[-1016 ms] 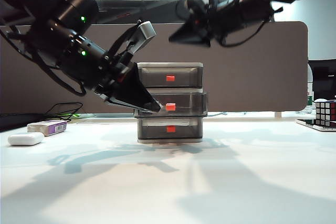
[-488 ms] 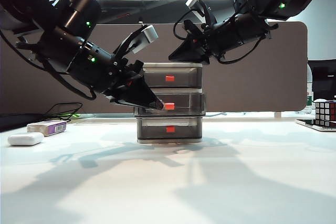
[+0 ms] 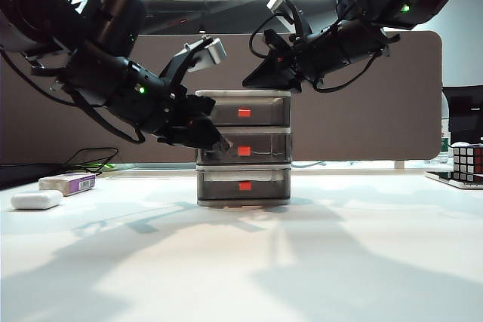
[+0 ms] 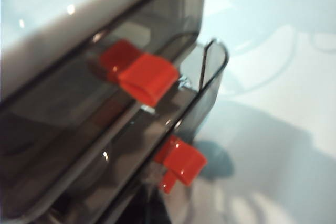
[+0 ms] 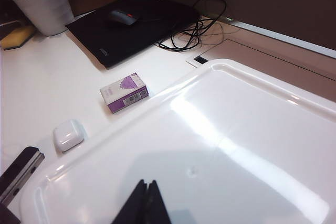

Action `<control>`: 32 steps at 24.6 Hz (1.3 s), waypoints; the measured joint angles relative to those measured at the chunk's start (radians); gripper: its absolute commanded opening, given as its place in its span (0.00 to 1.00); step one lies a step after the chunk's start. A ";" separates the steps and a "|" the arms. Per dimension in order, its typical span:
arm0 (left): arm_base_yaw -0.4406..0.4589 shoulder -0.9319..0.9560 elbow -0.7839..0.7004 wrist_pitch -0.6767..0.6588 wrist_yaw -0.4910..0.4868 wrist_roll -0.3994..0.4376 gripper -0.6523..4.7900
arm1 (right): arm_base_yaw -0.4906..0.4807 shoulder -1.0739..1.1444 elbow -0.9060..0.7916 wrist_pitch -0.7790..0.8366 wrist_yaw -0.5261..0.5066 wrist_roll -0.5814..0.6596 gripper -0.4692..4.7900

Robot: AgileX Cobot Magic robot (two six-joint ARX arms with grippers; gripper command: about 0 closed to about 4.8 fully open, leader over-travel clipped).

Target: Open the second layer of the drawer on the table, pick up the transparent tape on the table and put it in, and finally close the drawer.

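The drawer (image 3: pixel 244 147) stands mid-table (image 3: pixel 241 262) in the exterior view, with three smoky grey tiers, each with a red handle. The second layer (image 3: pixel 264 148) sits about flush with the other tiers. My left gripper (image 3: pixel 223 145) is shut, its tips against that tier's front just left of the handle (image 3: pixel 244 151). The left wrist view shows this handle (image 4: pixel 181 163) close by the dark tips of the left gripper (image 4: pixel 152 209). My right gripper (image 5: pixel 146 183) is shut, on or just above the unit's white top (image 5: pixel 236 129). The transparent tape is out of view.
A white oval case (image 3: pixel 36 200) and a purple-and-white box (image 3: pixel 68 182) lie at the table's far left. A Rubik's cube (image 3: pixel 468 162) sits at the right edge. A brown partition (image 3: pixel 362 111) stands behind. A black mouse pad and cables lie beyond.
The second layer stuck out toward the camera a second ago and has slid back in. My left gripper moved in with it. The right gripper came down over the unit's top, then held still.
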 measured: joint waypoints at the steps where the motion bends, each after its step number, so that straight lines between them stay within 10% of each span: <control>1: -0.001 0.003 0.000 0.006 -0.011 0.000 0.11 | 0.000 0.000 0.000 0.000 0.000 0.000 0.08; 10: 0.000 0.006 0.000 0.066 -0.103 0.000 0.11 | 0.000 0.000 0.000 0.000 0.000 -0.005 0.08; 19: -0.001 -0.132 -0.001 -0.165 0.045 0.004 0.11 | 0.002 -0.087 -0.015 -0.084 -0.045 -0.079 0.08; 32: 0.001 -1.085 -0.470 -0.436 -0.288 -0.180 0.11 | -0.007 -0.754 -0.494 -0.230 0.268 -0.133 0.08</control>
